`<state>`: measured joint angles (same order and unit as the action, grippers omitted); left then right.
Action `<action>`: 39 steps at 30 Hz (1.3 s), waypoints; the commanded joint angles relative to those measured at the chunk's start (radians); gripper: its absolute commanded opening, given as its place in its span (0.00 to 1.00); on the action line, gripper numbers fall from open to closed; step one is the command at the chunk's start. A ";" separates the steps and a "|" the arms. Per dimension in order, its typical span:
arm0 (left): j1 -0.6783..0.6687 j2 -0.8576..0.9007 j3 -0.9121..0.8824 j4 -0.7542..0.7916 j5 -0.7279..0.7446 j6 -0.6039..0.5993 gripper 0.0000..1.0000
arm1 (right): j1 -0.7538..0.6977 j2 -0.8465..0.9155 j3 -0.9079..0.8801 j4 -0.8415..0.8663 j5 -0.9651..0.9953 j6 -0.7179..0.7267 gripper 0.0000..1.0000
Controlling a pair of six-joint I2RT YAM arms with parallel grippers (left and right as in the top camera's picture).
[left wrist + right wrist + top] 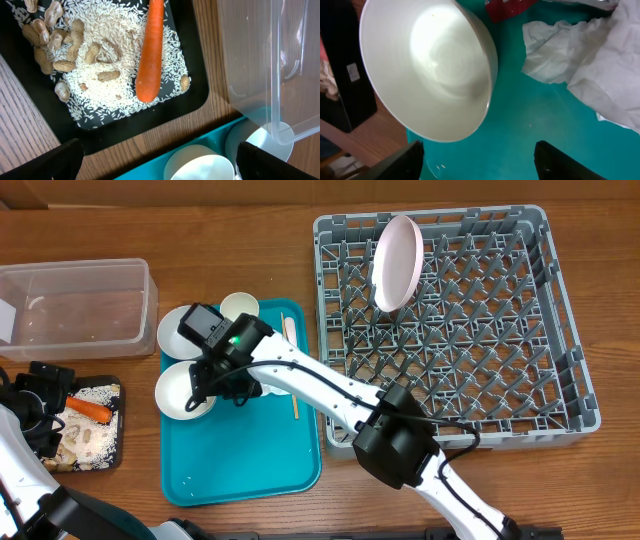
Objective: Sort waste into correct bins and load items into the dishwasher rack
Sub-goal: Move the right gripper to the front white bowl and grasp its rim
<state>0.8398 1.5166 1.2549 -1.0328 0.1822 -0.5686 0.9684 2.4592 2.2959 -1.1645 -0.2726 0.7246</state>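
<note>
left fingers (pixel 45 162) wide, empty | right fingers (pixel 395 165) wide, empty | red-and-silver foil wrapper (pixel 507 9) on flat teal tray (pixel 520 125): right wrist view only

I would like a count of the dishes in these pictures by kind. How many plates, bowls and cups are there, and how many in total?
Pink plate: 1
Bowls: 2
White cup: 1
Total: 4
</note>
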 commanded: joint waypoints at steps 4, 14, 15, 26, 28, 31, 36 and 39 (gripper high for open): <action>0.003 -0.006 0.018 -0.003 -0.010 0.019 1.00 | 0.035 0.056 -0.002 0.046 0.003 0.044 0.74; 0.003 -0.006 0.018 -0.003 -0.010 0.019 1.00 | 0.047 0.086 -0.002 0.049 0.048 0.084 0.68; 0.003 -0.006 0.018 -0.003 -0.010 0.019 1.00 | 0.047 0.087 -0.002 0.049 0.050 0.084 0.68; 0.003 -0.006 0.018 -0.003 -0.010 0.019 1.00 | 0.045 0.090 -0.006 0.022 0.074 0.118 0.30; 0.003 -0.006 0.018 -0.003 -0.010 0.019 1.00 | 0.044 0.090 -0.006 0.010 0.074 0.118 0.25; 0.003 -0.006 0.018 -0.003 -0.010 0.019 1.00 | 0.044 0.090 -0.006 -0.003 0.074 0.117 0.20; 0.003 -0.006 0.018 -0.003 -0.010 0.019 1.00 | 0.040 0.088 -0.004 -0.026 0.074 0.115 0.04; 0.003 -0.006 0.018 -0.003 -0.010 0.019 1.00 | 0.027 0.079 0.002 -0.047 0.074 0.112 0.04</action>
<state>0.8398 1.5166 1.2549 -1.0332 0.1818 -0.5682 1.0130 2.5446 2.2959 -1.2003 -0.2058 0.8375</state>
